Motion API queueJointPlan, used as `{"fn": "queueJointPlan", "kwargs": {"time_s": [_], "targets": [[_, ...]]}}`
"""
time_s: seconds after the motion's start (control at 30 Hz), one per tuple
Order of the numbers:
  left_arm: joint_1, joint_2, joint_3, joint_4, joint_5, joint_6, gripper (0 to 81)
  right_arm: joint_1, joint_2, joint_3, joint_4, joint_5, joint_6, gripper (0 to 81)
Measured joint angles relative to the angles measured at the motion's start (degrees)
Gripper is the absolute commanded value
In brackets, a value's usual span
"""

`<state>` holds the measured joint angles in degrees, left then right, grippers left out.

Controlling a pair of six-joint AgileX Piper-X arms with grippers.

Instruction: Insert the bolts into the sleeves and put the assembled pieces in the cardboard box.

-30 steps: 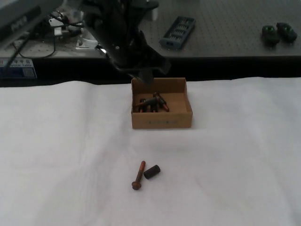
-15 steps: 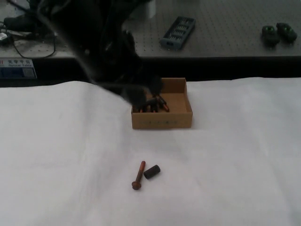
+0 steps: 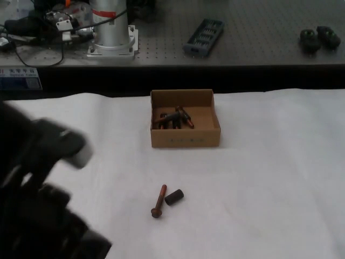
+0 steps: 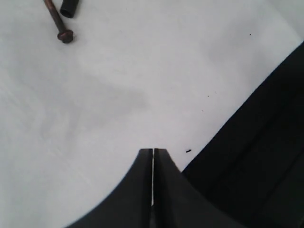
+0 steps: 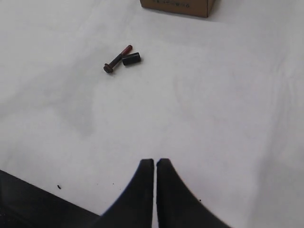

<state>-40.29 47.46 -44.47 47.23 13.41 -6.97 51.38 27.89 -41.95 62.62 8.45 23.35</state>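
The left end effector [image 4: 153, 154] and right end effector [image 5: 155, 164] are sitting closed and empty. A bolt [image 3: 158, 201] is lying beside a sleeve [image 3: 174, 196], between the cardboard box [image 3: 185, 141] and the worktop's [image 3: 269, 189] front edge.

the left arm [image 3: 38, 216] is gone from above the box [image 3: 185, 139] and now sits low at the near left of the bench [image 3: 269, 189], well apart from it. the box's back wall and the pieces [image 3: 175, 118] inside are uncovered, and the silver post [image 3: 110, 27] behind is in sight.
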Motion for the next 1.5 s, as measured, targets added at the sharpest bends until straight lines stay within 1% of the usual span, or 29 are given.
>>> {"fn": "queueJointPlan", "kwargs": {"time_s": [0.13,0.23,0.27,0.3,0.4,0.53,0.6,0.63,0.67,0.73,0.77,0.8,0.83,0.87,0.9,0.97,1.0,1.03,1.1,1.17,1.27,1.33,1.4,1.5], "targets": [[0.0,-8.14,2.53,-1.13,-3.6,-1.04,0.7,0.0,0.0,0.0,0.05,0.0,0.0,1.9],[0.0,-10.44,2.61,-1.21,-5.17,-1.01,0.7,0.0,0.0,0.0,-2.39,-0.32,0.12,1.9],[0.0,-11.4,2.61,-1.21,-5.76,-1.01,0.7,0.0,0.31,0.0,-3.5,-1.91,-0.65,1.9],[0.0,-12.18,2.73,-1.21,-6.0,-1.01,0.7,0.0,0.37,0.0,-3.5,-1.91,-0.78,1.9],[0.0,-13.58,2.74,-1.33,-6.42,-1.01,0.7,0.0,2.72,0.0,-6.61,-5.11,-4.64,1.9],[0.0,-14.17,2.74,-1.41,-6.56,-1.01,0.7,0.0,11.93,0.0,-12.19,-9.42,-12.54,0.1],[0.0,-14.17,2.74,-1.46,-6.56,-1.01,0.7,0.0,17.78,0.0,-16.24,-11.41,-17.57,4.4],[0.0,-14.17,2.74,-1.46,-6.56,-1.01,0.7,0.0,20.37,0.0,-18.56,-12.28,-20.31,8.5],[0.0,-14.17,2.74,-1.56,-6.56,-1.11,0.7,0.0,20.96,0.0,-18.56,-12.28,-20.31,13.5],[0.0,-14.17,2.74,-1.61,-6.45,-1.07,0.7,0.0,26.75,0.0,-23.75,-13.33,-26.41,24.3],[0.0,-14.17,2.74,-1.61,-6.42,-1.07,0.7,0.0,27.28,0.0,-23.75,-13.33,-26.41,30.3],[0.0,-14.17,2.74,-1.61,-6.42,-1.07,0.7,0.0,29.24,0.0,-25.98,-13.52,-29.07,35.0],[0.0,-14.17,2.74,-1.61,-6.42,-1.15,0.7,0.0,31.97,0.0,-28.75,-13.62,-32.35,37.0],[0.0,-14.17,2.74,-1.61,-6.42,-1.15,0.7,0.0,34.66,0.0,-31.65,-13.6,-35.97,36.5],[0.0,-14.17,2.74,-1.61,-6.42,-1.25,0.7,0.0,39.59,0.0,-33.99,-13.34,-38.96,34.4],[0.0,-14.17,2.74,-1.61,-6.42,-1.38,0.7,-0.15,45.87,0.0,-38.52,-12.44,-46.68,26.7],[0.0,-14.17,2.74,-1.61,-6.42,-1.44,0.7,-0.32,47.78,0.0,-41.09,-11.85,-54.5,22.8],[0.0,-14.17,2.74,-1.61,-6.42,-1.42,0.7,-0.65,49.62,0.0,-41.85,-11.61,-58.14,19.5],[0.0,-14.17,2.74,-1.61,-6.42,-1.42,0.7,-1.4,52.67,-0.28,-42.64,-10.5,-64.43,17.1],[0.0,-14.17,2.74,-1.74,-6.42,-1.42,0.7,-1.92,54.3,-0.78,-43.61,-8.45,-70.45,17.1],[0.0,-14.17,2.74,-1.81,-6.42,-1.42,0.7,-3.65,58.43,-2.13,-46.06,-6.52,-76.91,17.1],[0.0,-14.17,2.74,-1.81,-6.42,-1.18,0.7,-5.15,60.98,-3.18,-47.97,-5.91,-79.73,17.1],[0.0,-14.17,2.74,-1.94,-6.42,-0.95,0.7,-5.92,62.11,-5.04,-50.74,-5.65,-82.17,17.2],[0.0,-14.17,2.74,-2.04,-6.42,-0.15,0.7,-6.5,63.49,-7.5,-52.36,-7.08,-82.99,17.2]]}}
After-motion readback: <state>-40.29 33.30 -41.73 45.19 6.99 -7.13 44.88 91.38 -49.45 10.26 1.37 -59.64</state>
